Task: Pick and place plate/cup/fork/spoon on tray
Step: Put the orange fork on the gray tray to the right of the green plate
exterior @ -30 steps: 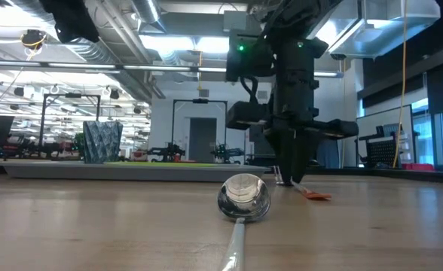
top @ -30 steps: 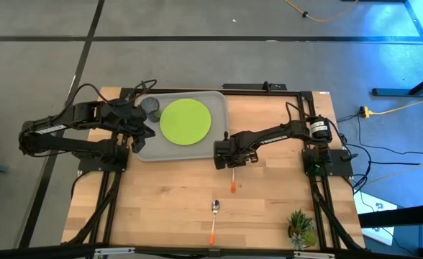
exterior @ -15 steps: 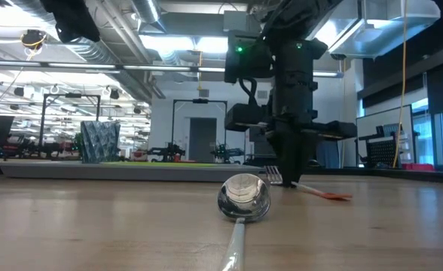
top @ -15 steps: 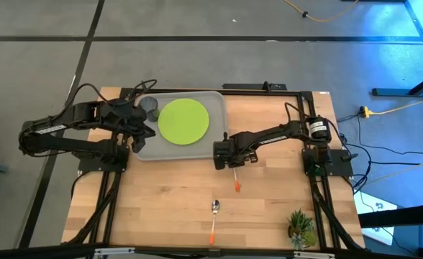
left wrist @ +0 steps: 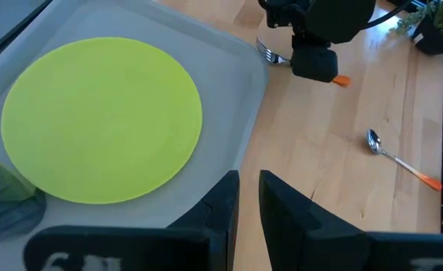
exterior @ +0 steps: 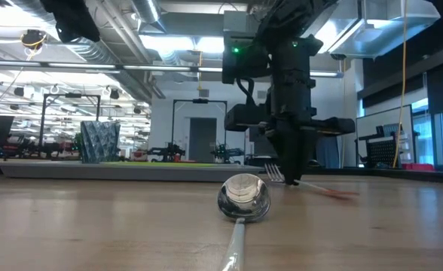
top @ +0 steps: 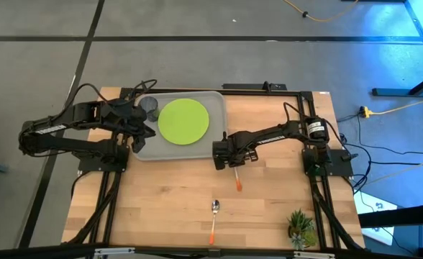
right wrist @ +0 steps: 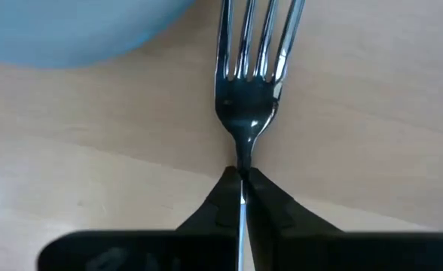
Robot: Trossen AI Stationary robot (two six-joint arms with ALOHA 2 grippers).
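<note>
The light grey tray (top: 219,97) lies at the table's far left. The lime-green plate (top: 184,121) lies flat in it, and the dark cup (top: 150,106) stands in its far left corner. My right gripper (top: 224,157) is just off the tray's near right corner, shut on the orange-handled fork (top: 237,185). The spoon (top: 214,214) lies flat on the table nearer the front edge. My left gripper (left wrist: 250,184) hovers over the tray's left side. It is empty, with a narrow gap between its fingers. My right gripper pinches the fork's thin metal neck (right wrist: 242,162), just behind the tines, between its two fingertips. The fingers come from above, pointing down (exterior: 289,179). The tines (exterior: 273,173) are raised off the table and point toward the tray. The orange handle slants down toward the table's near side.
A small potted plant (top: 300,226) stands at the table's near right corner. Bare wood lies between the tray and the spoon. The right half of the tray (left wrist: 252,98), beside the plate, holds nothing.
My right gripper has closed on the fork. The fork's orange handle has swung a little toward the table's right edge.
</note>
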